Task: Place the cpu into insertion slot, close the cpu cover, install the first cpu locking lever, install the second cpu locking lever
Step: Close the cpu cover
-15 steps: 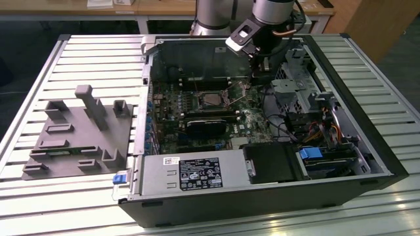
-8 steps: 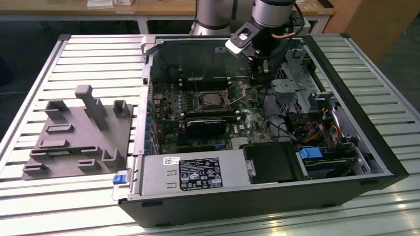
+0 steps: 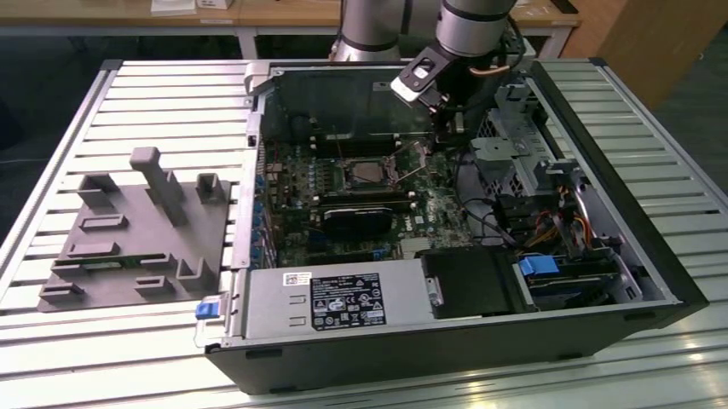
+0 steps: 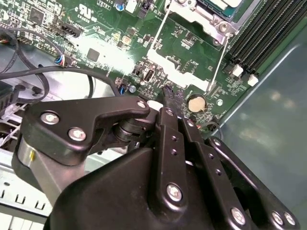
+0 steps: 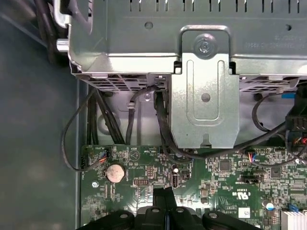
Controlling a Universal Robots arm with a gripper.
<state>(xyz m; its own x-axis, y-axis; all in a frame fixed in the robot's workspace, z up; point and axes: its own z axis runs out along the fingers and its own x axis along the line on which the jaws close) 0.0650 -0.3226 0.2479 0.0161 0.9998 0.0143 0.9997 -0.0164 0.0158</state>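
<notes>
- Looks done: seating the cpu (image 3: 366,173) in the insertion slot (image 3: 390,175), mid-board; lowering the cpu cover (image 4: 190,13).
- Looks left: latching both levers (image 4: 218,67).
- Hovering at the slot's far corner, toward the exterior view's right: gripper (image 3: 442,121), jaws shut, empty.

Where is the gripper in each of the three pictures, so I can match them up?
Exterior view: gripper inside the open computer case, to the exterior view's right of the socket.
Second wrist view: gripper tip over the green board, beside the round battery.
First wrist view: gripper tip over the board, near that battery.
Shared landmark: the green board.
</notes>
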